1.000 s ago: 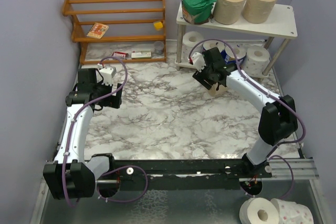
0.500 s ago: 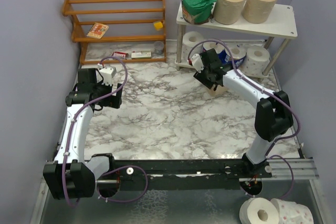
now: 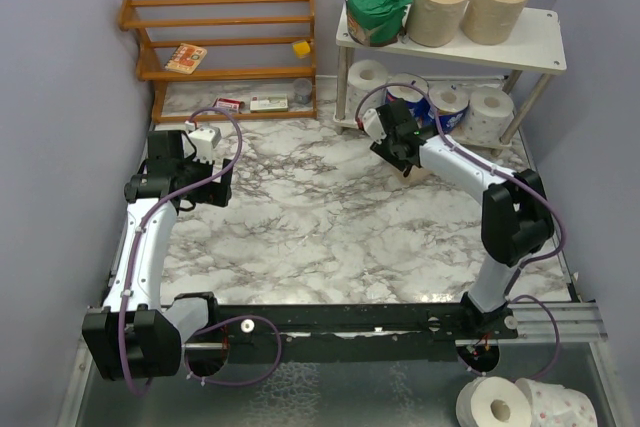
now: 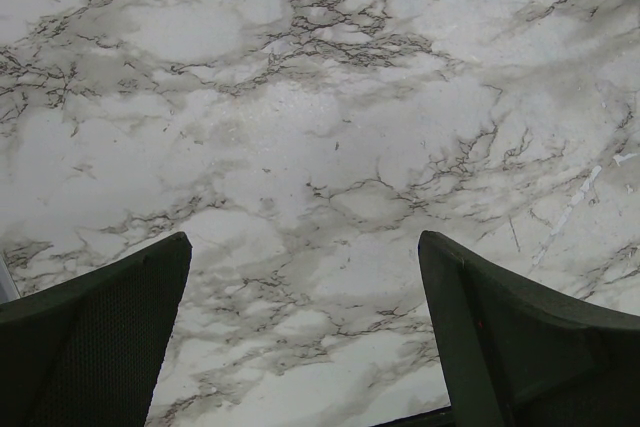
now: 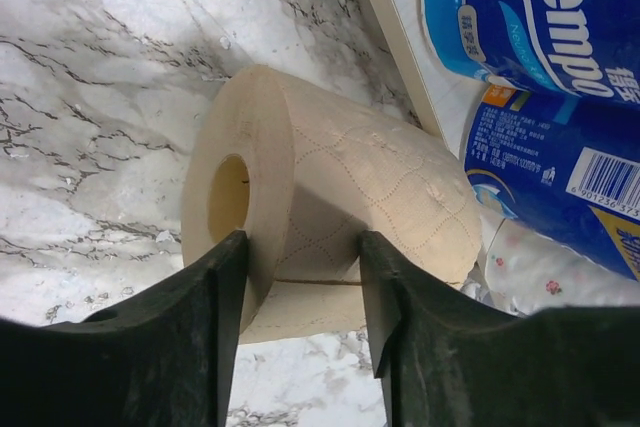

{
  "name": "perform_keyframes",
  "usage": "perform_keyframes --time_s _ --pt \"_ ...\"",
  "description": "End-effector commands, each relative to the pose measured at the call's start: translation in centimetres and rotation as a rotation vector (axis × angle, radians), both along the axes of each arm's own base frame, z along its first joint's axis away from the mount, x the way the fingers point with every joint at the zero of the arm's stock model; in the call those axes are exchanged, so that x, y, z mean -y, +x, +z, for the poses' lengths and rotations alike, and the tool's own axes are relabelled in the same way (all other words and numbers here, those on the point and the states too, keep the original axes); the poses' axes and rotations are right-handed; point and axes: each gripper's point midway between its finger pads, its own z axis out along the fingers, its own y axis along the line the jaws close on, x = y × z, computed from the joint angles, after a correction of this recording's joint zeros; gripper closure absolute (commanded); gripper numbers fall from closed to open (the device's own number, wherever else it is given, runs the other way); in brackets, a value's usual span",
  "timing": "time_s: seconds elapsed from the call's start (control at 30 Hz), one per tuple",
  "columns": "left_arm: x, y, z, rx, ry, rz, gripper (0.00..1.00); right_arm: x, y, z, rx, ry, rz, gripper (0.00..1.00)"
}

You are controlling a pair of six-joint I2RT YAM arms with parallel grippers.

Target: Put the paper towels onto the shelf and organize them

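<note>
The right hand (image 5: 300,259) is closing on the tan roll (image 5: 340,182) just beside the shelf's (image 5: 395,37) lower board and blue packs (image 5: 545,7), where it may snag and twist loose; the left hand (image 4: 303,242) gapes wide over the desk (image 4: 300,97).

Overhead camera sees the whole table (image 3: 300,222); both wrist cameras face it closely.

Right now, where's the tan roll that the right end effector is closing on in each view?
Top external: tan roll peeks out under the right end effector, just in front of the shelf's lower tier.
Left wrist: not in it.
Right wrist: tan roll at centre, under the end effector's closing fingers.
Shared landmark: blue packs on the lower tier, at upper right in the right wrist view.
</note>
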Motion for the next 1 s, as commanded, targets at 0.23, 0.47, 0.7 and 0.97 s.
perform_keyframes --time_s 0.23,0.47,0.7,0.97 --pt "0.3 0.0 0.3 0.018 -0.013 -0.023 0.01 0.4 -0.4 -2.3 -0.023 -0.066 -0.015 0.73" --pt "0.3 0.0 0.3 0.016 -0.015 -0.025 0.01 1.1 -0.1 -1.4 0.027 -0.088 -0.039 0.99" --pt "0.4 0.1 0.3 0.015 -0.016 -0.027 0.01 -4.3 -2.4 8.8 0.048 0.357 -0.003 0.99" --pt "0.4 0.1 0.1 0.007 -0.019 -0.027 0.01 -6.8 -10.2 12.0 -0.11 0.626 0.157 0.99"
